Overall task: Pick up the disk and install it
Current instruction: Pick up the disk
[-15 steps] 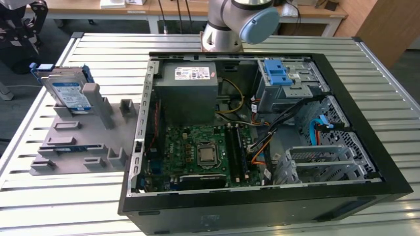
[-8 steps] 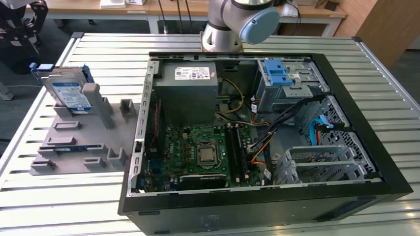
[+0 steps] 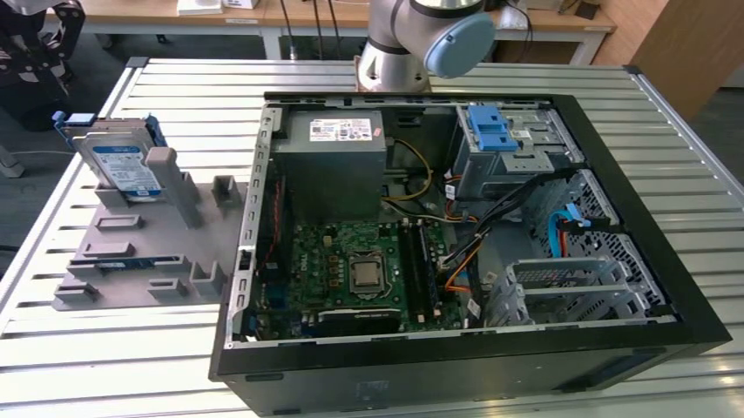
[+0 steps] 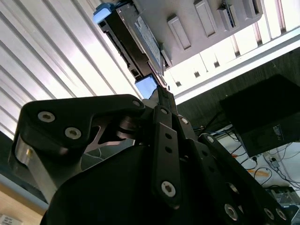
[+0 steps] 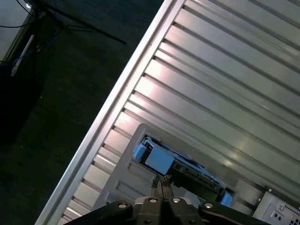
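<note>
Slatted table (image 3: 489, 78) w/ open PC case (image 3: 651, 287) on it. Grey holder (image 3: 128, 252) sits just beside case, on exterior view's left. Disk (image 3: 122, 165) stands upright at holder's far end, in blue carrier. Gripper (image 5: 161, 180) is pressed together, holding nothing, tips near disk's edge in both wrist views.

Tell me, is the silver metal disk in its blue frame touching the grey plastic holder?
Touching. In the exterior view the flat silver blue-framed disk stands upright in the grey plastic holder, its lower edge seated against the holder's posts.
</note>
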Robot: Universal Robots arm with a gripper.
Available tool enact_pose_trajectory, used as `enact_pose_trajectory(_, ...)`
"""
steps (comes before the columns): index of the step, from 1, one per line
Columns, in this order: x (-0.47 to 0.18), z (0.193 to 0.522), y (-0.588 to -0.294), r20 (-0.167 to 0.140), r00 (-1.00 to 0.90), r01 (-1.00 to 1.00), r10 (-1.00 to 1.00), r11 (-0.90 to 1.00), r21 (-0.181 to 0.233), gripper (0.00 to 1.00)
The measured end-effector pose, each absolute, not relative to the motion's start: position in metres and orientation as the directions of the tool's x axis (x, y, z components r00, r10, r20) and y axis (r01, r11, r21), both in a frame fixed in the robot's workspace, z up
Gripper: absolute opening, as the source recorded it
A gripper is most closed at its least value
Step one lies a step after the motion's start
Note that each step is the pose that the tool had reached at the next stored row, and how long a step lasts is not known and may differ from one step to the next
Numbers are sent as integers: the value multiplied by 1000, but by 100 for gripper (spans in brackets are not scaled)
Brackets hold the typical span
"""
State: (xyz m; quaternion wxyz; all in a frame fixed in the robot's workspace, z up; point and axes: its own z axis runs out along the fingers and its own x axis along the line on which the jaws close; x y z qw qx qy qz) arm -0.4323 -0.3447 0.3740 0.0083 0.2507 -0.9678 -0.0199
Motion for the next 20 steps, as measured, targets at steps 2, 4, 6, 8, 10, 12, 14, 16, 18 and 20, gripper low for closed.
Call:
enact_pose_trajectory(2, -432, 374, -345, 6, -871, -491, -492, 870, 43, 11)
enact_pose_trajectory(4, -432, 374, -345, 6, -867, -497, -498, 867, 43, 11)
enact_pose_trajectory(6, -432, 374, -345, 6, -864, -503, -504, 863, 43, 11)
enact_pose_trajectory(8, -432, 374, -345, 6, -860, -509, -510, 860, 43, 11)
enact_pose_trajectory(10, -432, 374, -345, 6, -858, -513, -514, 857, 43, 11)
enact_pose_trajectory(12, -432, 374, -345, 6, -857, -514, -515, 857, 43, 11)
enact_pose_trajectory(14, -432, 374, -345, 6, -857, -514, -515, 857, 43, 11)
enact_pose_trajectory(16, -432, 374, -345, 6, -857, -514, -515, 857, 43, 11)
enact_pose_trajectory(18, -432, 374, -345, 6, -857, -514, -515, 857, 43, 11)
enact_pose_trajectory(20, -432, 374, -345, 6, -857, -514, -515, 857, 43, 11)
